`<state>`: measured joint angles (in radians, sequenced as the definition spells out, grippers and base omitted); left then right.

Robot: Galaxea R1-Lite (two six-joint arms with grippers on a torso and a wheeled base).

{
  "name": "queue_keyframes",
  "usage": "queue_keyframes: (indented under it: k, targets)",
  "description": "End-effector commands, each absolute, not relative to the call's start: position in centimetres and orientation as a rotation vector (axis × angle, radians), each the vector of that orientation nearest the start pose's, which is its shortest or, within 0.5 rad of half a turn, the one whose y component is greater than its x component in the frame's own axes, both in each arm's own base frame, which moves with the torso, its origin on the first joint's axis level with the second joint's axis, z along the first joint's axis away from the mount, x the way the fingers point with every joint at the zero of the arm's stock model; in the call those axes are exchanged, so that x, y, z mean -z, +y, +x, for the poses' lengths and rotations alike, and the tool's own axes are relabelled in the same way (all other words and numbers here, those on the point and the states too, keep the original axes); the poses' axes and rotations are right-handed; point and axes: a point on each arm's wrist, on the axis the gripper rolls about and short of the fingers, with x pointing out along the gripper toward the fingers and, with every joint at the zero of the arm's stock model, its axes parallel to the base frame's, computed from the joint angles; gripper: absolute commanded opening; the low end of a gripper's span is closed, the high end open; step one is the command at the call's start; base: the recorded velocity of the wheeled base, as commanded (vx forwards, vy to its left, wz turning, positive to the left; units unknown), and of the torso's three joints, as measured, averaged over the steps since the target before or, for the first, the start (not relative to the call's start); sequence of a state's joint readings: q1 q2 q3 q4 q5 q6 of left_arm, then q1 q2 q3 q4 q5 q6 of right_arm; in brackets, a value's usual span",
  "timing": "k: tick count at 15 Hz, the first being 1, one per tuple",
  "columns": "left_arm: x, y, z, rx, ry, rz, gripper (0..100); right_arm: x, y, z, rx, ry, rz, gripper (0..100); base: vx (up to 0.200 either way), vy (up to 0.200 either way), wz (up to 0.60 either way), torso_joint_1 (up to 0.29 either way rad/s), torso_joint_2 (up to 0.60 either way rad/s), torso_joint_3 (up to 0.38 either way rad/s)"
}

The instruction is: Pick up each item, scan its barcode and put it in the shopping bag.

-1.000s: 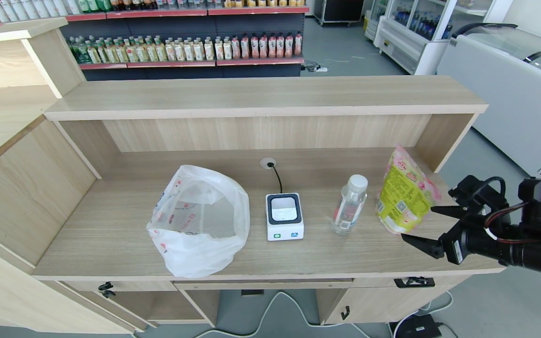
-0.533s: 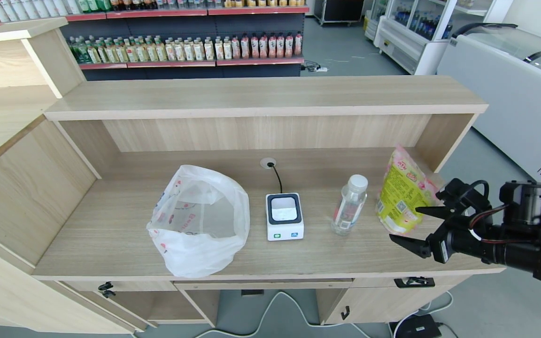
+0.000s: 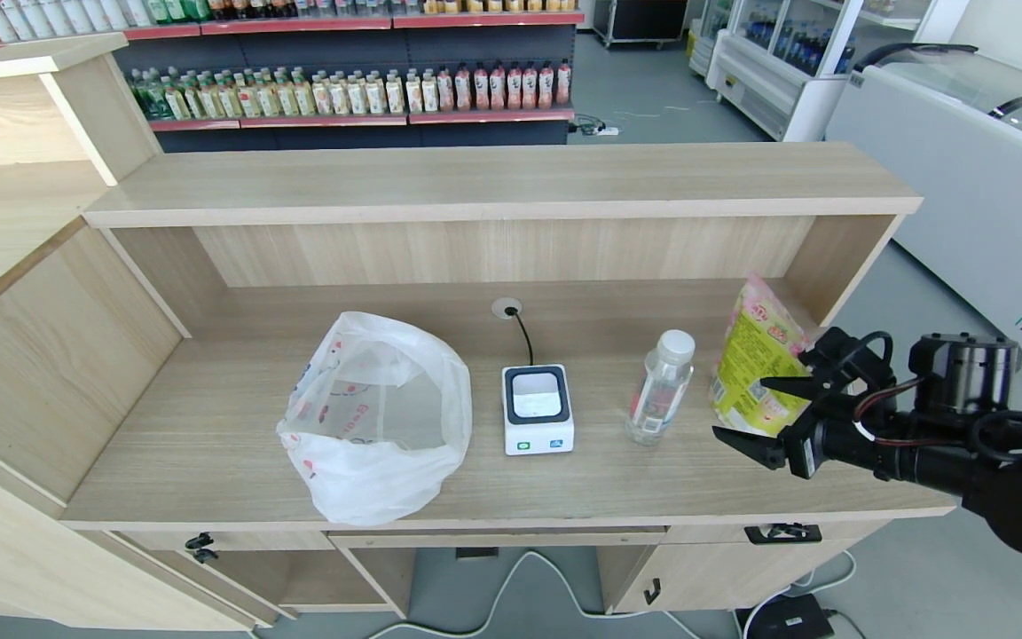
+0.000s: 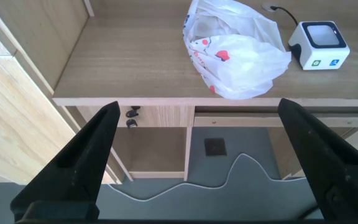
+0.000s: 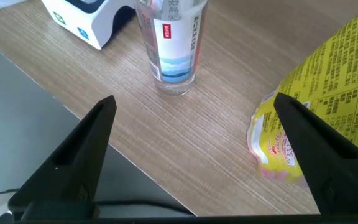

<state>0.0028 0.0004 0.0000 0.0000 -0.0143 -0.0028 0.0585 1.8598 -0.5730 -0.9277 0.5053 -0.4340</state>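
The right hand [image 3: 739, 407] is wide open over the tabletop's [image 3: 209, 444] right front corner. It hides the low part of the snack pack [image 3: 755, 355] by the right edge. The bottle [image 3: 660, 387] stands beside the pack, its cap cut off in the right wrist view. The scanner [image 3: 537, 410] sits mid-tabletop, the bag [image 3: 378, 417] near the front edge. The left hand [image 4: 199, 107], wide open too, hangs past that edge.

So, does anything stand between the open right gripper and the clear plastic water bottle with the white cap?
Nothing visible does. Only bare wooden counter lies between the right gripper and the clear plastic water bottle; the yellow snack pouch stands beside one finger, off that line.
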Motion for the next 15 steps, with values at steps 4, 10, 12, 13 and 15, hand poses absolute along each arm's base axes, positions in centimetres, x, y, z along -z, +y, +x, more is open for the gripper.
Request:
queue_keyframes:
  k: [4, 10, 12, 13, 15]
  targets:
    - [-7.5, 0.0, -2.3, 0.011, 0.0, -0.002, 100, -10.0, 4.0, 30.5, -0.653, 0.219, -0.313, 100, 0.0, 0.0, 0.0, 0.0, 0.0, 0.0]
    - [-7.5, 0.0, -2.3, 0.011, 0.0, -0.003, 100, -9.5, 4.2, 31.5, -0.655, 0.183, -0.324, 100, 0.0, 0.0, 0.0, 0.0, 0.0, 0.0]
    - [-7.5, 0.0, -2.3, 0.011, 0.0, -0.003, 100, -9.4, 4.2, 31.8, -0.678, 0.164, -0.321, 100, 0.0, 0.0, 0.0, 0.0, 0.0, 0.0]
    - [-7.5, 0.0, -2.3, 0.012, 0.0, -0.003, 100, -9.2, 4.3, 32.1, -0.694, 0.148, -0.319, 100, 0.0, 0.0, 0.0, 0.0, 0.0, 0.0]
    - [-7.5, 0.0, -2.3, 0.011, 0.0, -0.003, 100, -8.8, 4.3, 32.4, -0.709, 0.132, -0.316, 100, 0.0, 0.0, 0.0, 0.0, 0.0, 0.0]
